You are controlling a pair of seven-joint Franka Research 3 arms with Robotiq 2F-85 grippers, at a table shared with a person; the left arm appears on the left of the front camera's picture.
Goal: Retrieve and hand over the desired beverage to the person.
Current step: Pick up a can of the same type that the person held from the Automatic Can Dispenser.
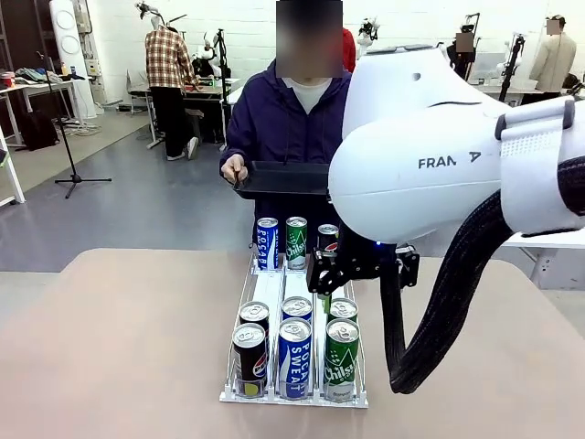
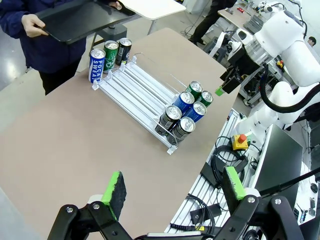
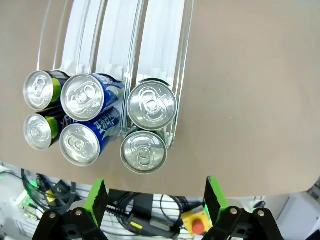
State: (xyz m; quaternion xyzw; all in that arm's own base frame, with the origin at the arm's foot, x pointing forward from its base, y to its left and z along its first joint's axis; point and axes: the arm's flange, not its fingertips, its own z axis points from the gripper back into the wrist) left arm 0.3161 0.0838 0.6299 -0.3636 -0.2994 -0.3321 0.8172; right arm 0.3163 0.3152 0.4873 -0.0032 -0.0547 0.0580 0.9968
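Observation:
A clear three-lane rack (image 1: 271, 291) lies in the middle of the table. At its near end stand two black cans (image 1: 249, 357), two blue cans (image 1: 294, 352) and two green cans (image 1: 341, 352). One blue, one green and one black can (image 1: 296, 241) stand at the far end. My right gripper (image 1: 358, 273) hovers open above the green lane, over the near cans. In the right wrist view it (image 3: 156, 197) looks straight down on the can tops (image 3: 151, 105). My left gripper (image 2: 174, 187) is open and empty, high over the table's left corner. The person (image 1: 285, 119) holds a black tray (image 1: 283, 176) at the far edge.
The table's near edge lies just below the rack; beyond it are cables and a red stop button (image 3: 198, 226). Bare tabletop (image 1: 119, 347) spreads left and right of the rack. The right arm's big white link (image 1: 420, 137) blocks much of the front view.

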